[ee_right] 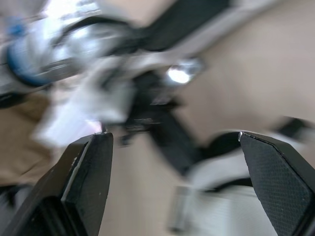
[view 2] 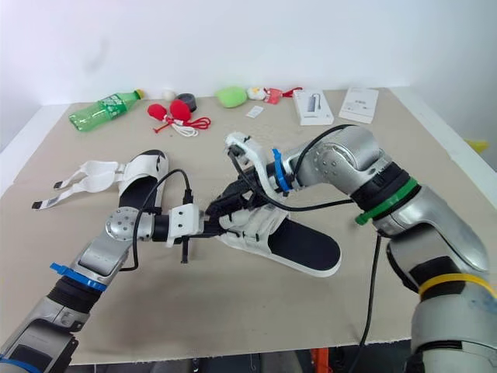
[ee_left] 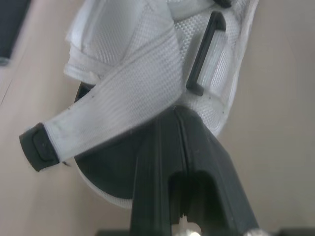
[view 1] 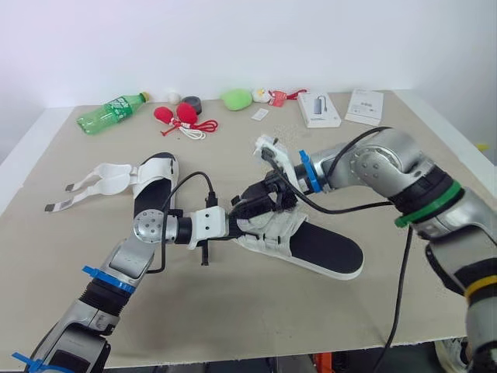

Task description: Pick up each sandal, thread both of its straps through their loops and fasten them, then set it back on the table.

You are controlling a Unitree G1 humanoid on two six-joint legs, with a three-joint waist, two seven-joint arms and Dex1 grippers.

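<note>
In the head view, your left jaws meet the sandal (view 1: 326, 245) at its left end, and your right jaws hover just above its straps. In the left wrist view, the jaws are pinched shut on the sandal at its white strap (ee_left: 123, 93). In the right wrist view, the jaws are spread wide and hold nothing.

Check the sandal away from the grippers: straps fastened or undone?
Undone. Both white straps of that sandal lie spread out on the table, clear of the footbed.

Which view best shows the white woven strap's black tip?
Left wrist view: the white woven strap is close up, black tip plain. Eye views show it tiny; right wrist view, hard to tell.
</note>
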